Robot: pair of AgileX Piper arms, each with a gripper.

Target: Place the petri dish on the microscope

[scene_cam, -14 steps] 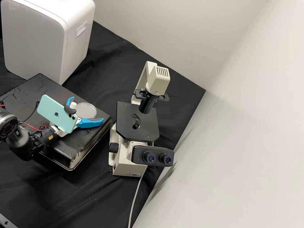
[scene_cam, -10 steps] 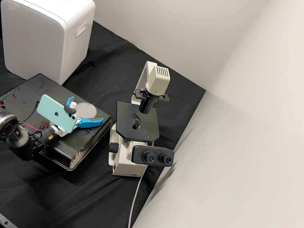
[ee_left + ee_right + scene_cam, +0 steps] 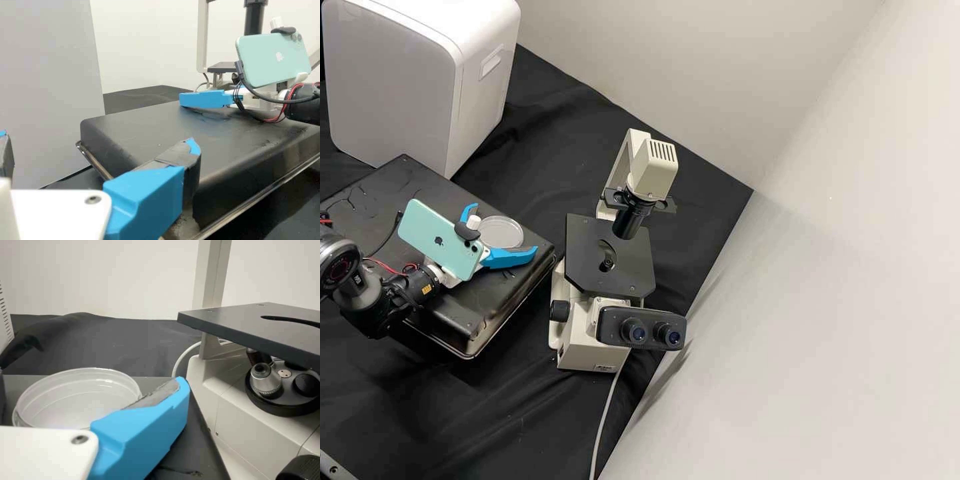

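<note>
A clear petri dish [image 3: 499, 233] [image 3: 75, 395] lies on a black upturned tray [image 3: 387, 193] left of the microscope [image 3: 587, 327]. My right gripper [image 3: 505, 231] [image 3: 92, 390] is open, one blue finger on each side of the dish; one pad [image 3: 155, 395] sits right at its rim. A mint phone [image 3: 440, 240] rides on that wrist. The microscope's black stage [image 3: 607, 257] [image 3: 250, 325] is bare. My left gripper [image 3: 97, 142] stands open, low at the tray's [image 3: 200, 130] far side, and sees the right gripper [image 3: 205, 98] across it.
A white box [image 3: 413, 73] stands at the back left behind the tray. The microscope's eyepieces [image 3: 643, 330] face the front, its lamp head [image 3: 650, 163] hangs over the stage, and a cable [image 3: 603, 420] runs forward. A pale wall closes the right side.
</note>
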